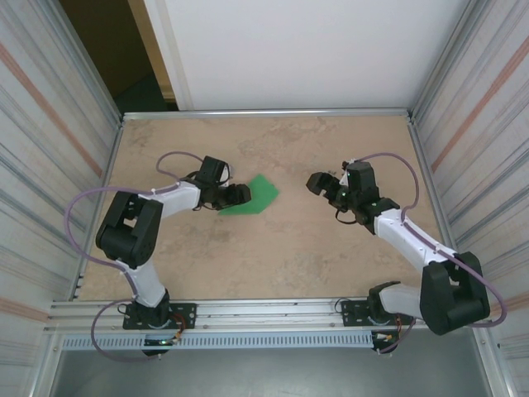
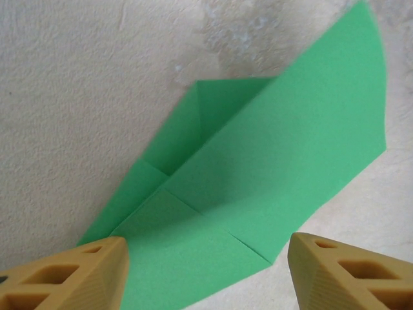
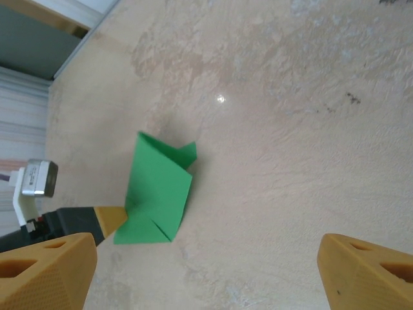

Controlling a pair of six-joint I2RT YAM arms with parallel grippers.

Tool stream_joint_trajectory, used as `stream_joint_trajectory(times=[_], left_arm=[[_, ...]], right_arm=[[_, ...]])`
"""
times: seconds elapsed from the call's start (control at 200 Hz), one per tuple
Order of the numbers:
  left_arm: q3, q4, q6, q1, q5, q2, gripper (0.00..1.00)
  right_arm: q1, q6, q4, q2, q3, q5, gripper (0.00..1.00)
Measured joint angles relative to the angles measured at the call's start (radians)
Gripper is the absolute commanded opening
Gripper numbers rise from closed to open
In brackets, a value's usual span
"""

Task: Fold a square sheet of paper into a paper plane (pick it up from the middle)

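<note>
The square sheet of paper [image 1: 254, 195] rests on the table, left of centre, bright green and partly folded, with flaps creased over one another. My left gripper [image 1: 236, 196] sits at its left edge, open. From the left wrist, the paper [image 2: 277, 148] spreads between and beyond the two tan fingers [image 2: 84, 278]; the left gripper [image 2: 206, 274] straddles its near corner without pinching it. From the right wrist, one left fingertip [image 3: 111, 219] touches the paper [image 3: 158, 187] at its edge. My right gripper [image 1: 319, 184] hovers open over bare table to the paper's right, well apart from it, its jaws [image 3: 206, 278] wide with nothing between.
The beige mottled table [image 1: 289, 248] is bounded by ribbed metal walls [image 1: 50, 124] left and right, a white panel [image 1: 297, 50] at the back and an aluminium rail [image 1: 273, 310] in front. The table runs bare between the paper and the front rail.
</note>
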Motion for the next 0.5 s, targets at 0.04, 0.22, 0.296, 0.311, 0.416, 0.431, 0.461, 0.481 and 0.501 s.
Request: stream_joint_trajectory(times=[0.04, 0.22, 0.296, 0.311, 0.416, 0.431, 0.461, 0.481, 0.501], left_arm=[[0.001, 0.0, -0.003, 0.001, 0.0, 0.009, 0.66], [0.018, -0.007, -0.018, 0.007, 0.0, 0.021, 0.64], [0.018, -0.013, -0.029, 0.007, 0.001, 0.023, 0.62], [0.018, -0.015, -0.032, 0.007, 0.003, 0.024, 0.61], [0.018, -0.019, -0.061, 0.007, 0.021, 0.028, 0.57], [0.018, -0.018, -0.068, 0.006, 0.024, 0.029, 0.56], [0.014, -0.014, -0.08, 0.004, 0.032, 0.03, 0.55], [0.009, -0.008, -0.093, 0.002, 0.036, 0.03, 0.54], [0.005, -0.003, -0.104, -0.001, 0.041, 0.03, 0.54]], right_arm=[[0.003, 0.002, 0.0, 0.01, 0.0, -0.007, 0.86], [0.021, 0.013, 0.002, 0.043, 0.0, -0.027, 0.85], [0.035, 0.027, 0.003, 0.06, 0.0, -0.029, 0.84], [0.038, 0.031, 0.003, 0.065, 0.0, -0.029, 0.83], [0.065, 0.071, 0.003, 0.095, 0.0, -0.028, 0.79], [0.069, 0.077, 0.003, 0.098, 0.0, -0.028, 0.78], [0.079, 0.093, 0.004, 0.107, 0.0, -0.028, 0.77], [0.084, 0.104, 0.006, 0.111, 0.0, -0.028, 0.76], [0.09, 0.114, 0.006, 0.117, 0.0, -0.028, 0.75]])
